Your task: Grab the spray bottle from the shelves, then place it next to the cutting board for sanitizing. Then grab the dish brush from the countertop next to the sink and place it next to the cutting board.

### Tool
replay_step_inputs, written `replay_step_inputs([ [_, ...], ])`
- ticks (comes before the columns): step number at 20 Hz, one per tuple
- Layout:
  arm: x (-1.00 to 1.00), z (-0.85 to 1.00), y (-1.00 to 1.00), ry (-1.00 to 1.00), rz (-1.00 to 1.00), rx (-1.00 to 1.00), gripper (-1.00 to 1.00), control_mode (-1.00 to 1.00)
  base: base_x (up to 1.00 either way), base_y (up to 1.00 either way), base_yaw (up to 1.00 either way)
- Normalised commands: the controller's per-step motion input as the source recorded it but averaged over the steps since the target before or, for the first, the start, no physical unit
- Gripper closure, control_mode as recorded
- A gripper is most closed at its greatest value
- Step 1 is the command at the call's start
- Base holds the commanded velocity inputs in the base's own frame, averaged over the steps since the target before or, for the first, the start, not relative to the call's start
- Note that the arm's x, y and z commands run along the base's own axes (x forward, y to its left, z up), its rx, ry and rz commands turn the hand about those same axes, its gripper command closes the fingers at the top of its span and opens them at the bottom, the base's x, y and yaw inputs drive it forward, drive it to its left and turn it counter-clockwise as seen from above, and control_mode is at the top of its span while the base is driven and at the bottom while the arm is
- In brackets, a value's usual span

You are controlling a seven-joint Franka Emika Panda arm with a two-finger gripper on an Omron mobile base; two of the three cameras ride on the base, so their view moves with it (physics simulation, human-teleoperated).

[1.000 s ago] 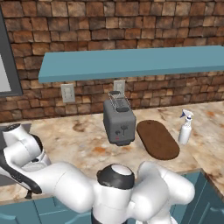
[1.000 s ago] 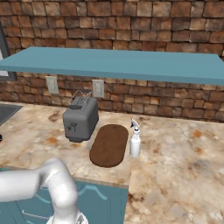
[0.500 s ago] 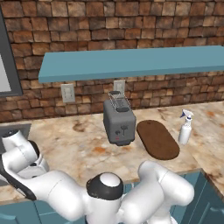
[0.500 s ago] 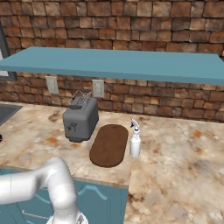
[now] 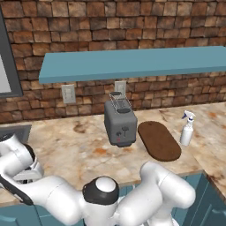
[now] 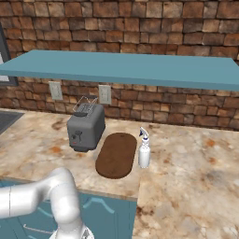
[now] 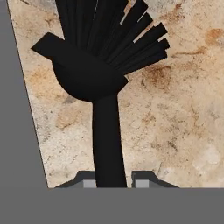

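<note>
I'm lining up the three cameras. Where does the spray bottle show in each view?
Left base view: spray bottle at right, on the countertop, just right of the cutting board.
Right base view: bottle near centre, right of the board.
Hand view: no bottle to place here.
Shared landmark: the toaster, left of the board.

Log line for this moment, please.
gripper: shut on dish brush handle | spray bottle: upright beside cutting board | phase: brush grasped over countertop
</note>
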Motion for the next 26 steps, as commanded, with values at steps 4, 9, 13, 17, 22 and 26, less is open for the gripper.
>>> replay_step_inputs([
  [4, -0.05, -0.18, 0.07, -0.08, 0.0, 0.0, 1.0, -1.0, 0.0, 0.0, 0.0],
  [9, -0.38, 0.65, -0.24, 0.02, -0.06, 0.0, 1.0, -1.0, 0.0, 0.0, 0.0],
  [13, -0.06, 0.69, -0.59, 0.13, 0.0, -0.01, 1.0, -1.0, 0.0, 0.0, 0.0],
  [17, -0.2, 0.44, -0.9, -0.05, 0.06, -0.04, 1.0, -1.0, 0.0, 0.0, 0.0],
  [22, -0.78, 0.01, -1.0, -0.17, 0.14, 0.0, 1.0, -1.0, 0.0, 0.0, 0.0],
  [26, -0.4, 0.0, -1.0, -0.01, 0.18, 0.02, 1.0, -1.0, 0.0, 0.0, 0.0],
])
